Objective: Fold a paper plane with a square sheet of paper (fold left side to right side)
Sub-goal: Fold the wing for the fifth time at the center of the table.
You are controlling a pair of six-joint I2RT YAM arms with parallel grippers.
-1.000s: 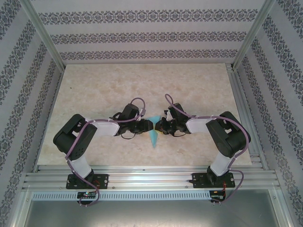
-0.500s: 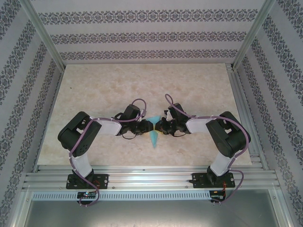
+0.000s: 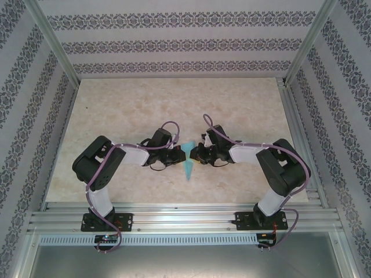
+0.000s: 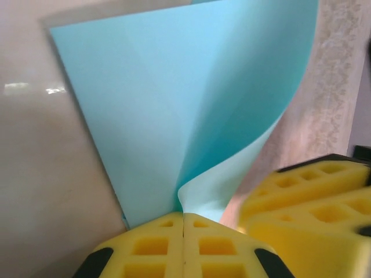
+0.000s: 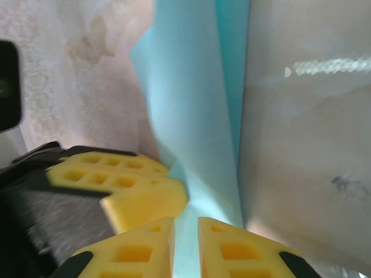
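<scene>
Watching the feeds here: the turquoise paper (image 3: 188,165) sits mid-surface (image 3: 145,104), right between the two arms, folded to a narrow wedge with its tip pointing toward the bases. The left gripper (image 4: 184,223) has its yellow pads pressed together, pinching the paper partway along, and one flap curls up off the creased layers. The right gripper (image 5: 185,231) has its pads slightly parted, with the paper running through the gap.
</scene>
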